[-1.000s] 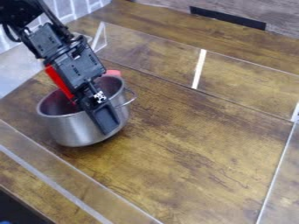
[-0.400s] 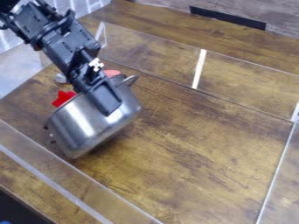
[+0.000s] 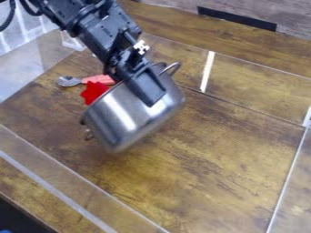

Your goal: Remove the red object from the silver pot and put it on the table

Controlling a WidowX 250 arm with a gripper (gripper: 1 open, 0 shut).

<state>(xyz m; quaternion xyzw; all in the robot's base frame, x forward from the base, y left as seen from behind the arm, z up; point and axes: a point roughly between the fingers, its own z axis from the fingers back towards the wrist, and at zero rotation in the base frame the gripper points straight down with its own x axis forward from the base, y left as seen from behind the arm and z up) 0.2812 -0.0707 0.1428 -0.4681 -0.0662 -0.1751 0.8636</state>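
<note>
Gripper [image 3: 148, 86] clamped shut on silver pot [image 3: 127, 123] rim; pot since lifted, tipped. Red object [image 3: 95, 88] left of fingers, still at the pot's mouth.

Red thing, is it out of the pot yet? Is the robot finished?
Not yet. Done: the pot is lifted, with the red thing still at its mouth. In hand: the gripper is clamped on the pot's rim, holding it tipped up. Left: getting the red thing out of the pot and onto the table.

Tilted silver pot [image 3: 127, 118] fills the space under the gripper [image 3: 145, 85], red object [image 3: 95, 89] at its mouth; table [image 3: 231, 155] beyond lies open.
</note>
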